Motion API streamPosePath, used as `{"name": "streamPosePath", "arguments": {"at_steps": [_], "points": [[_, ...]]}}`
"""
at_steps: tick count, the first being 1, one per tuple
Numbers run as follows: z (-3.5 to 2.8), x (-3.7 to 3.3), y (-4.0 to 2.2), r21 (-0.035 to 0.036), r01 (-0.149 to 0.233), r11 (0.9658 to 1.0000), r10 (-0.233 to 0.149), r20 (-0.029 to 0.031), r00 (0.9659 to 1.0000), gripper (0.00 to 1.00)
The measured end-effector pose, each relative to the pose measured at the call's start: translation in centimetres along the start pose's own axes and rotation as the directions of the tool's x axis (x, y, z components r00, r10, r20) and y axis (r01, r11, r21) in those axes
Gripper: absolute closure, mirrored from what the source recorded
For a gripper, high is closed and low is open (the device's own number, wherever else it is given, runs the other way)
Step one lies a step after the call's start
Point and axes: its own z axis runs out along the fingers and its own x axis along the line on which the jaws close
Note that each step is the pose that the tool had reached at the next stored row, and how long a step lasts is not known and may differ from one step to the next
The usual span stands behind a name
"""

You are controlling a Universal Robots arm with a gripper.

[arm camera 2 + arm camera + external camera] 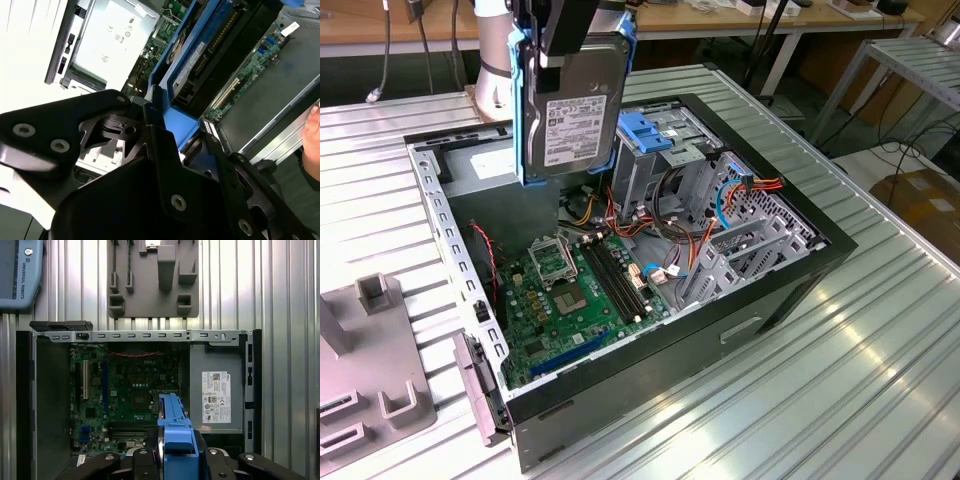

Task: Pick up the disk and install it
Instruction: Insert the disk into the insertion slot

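The disk (572,112) hangs on edge below the gripper (560,40), label side towards the exterior camera. The jaws are clamped on the upper end of its blue frame, so it is lifted clear above the open computer case (650,375).

The grip is at one end only, so I judge the carry wants slow, square motion. Any swing would show at the free lower edge, which is the edge nearest the hardware. Holding the disk plumb and parallel to the drive cage (645,150) looks like the way to do this step well.

That cage stands just beside the held disk, its blue top near the frame's side. This is the tightest margin. Directly under the gripper lies the motherboard (570,290), well below the disk's lower edge. The power supply (216,395) sits to the other side of the tool. Loose cables (740,190) crowd the space between the cage and the motherboard. Above the case rim the room is open.
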Motion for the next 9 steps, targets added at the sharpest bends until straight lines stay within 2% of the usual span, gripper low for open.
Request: {"name": "streamPosePath", "arguments": {"at_steps": [5, 9], "points": [[0.06, 1.03, -0.17, 0.0, 0.0, 1.0, 0.0, -0.0001, 1.0, 0.63], [0.11, 1.53, -0.24, 0.0, 0.0, 1.0, 0.0, -0.0001, 1.0, 0.63]]}}
